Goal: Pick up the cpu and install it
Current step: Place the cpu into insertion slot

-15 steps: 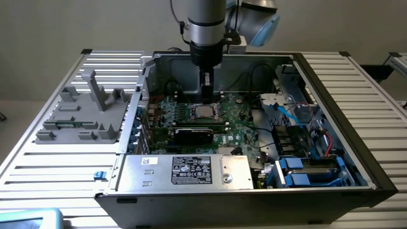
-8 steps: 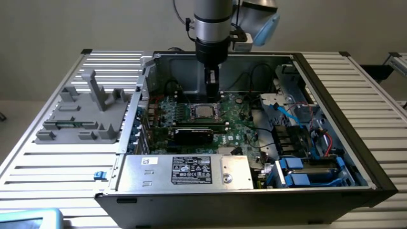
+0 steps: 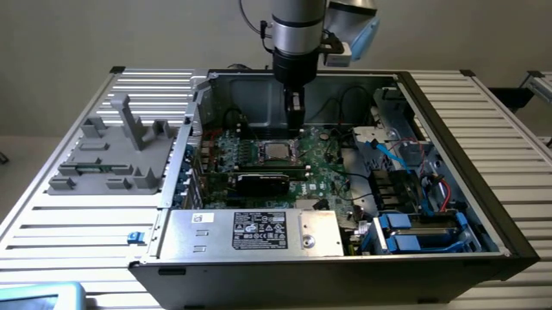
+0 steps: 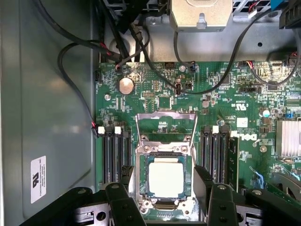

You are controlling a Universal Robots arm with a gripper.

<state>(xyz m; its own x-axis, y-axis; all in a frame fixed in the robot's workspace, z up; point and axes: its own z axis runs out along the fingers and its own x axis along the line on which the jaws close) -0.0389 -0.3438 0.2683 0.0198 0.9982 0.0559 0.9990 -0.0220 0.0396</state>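
The cpu [image 3: 278,151] [image 4: 165,177], a small square chip with a silvery top, lies flat in its socket on the green motherboard [image 4: 155,94] inside the open computer case [image 3: 466,161]. The socket's metal load frame [image 4: 165,123] stands swung open beside it. My gripper [image 3: 295,132] [image 4: 163,173] hangs straight down from the arm just above the socket. It is open, and its black fingers [image 4: 203,181] stand on either side of the cpu without touching it. Nothing is held.
Black memory slots [image 4: 115,150] flank the socket on both sides. A black expansion card [image 3: 271,181] and a silver box with a black label [image 3: 250,234] lie nearer the case front. Loose black cables [image 4: 75,52] run along the case wall. A grey fixture [image 3: 112,155] sits outside, at the exterior view's left.
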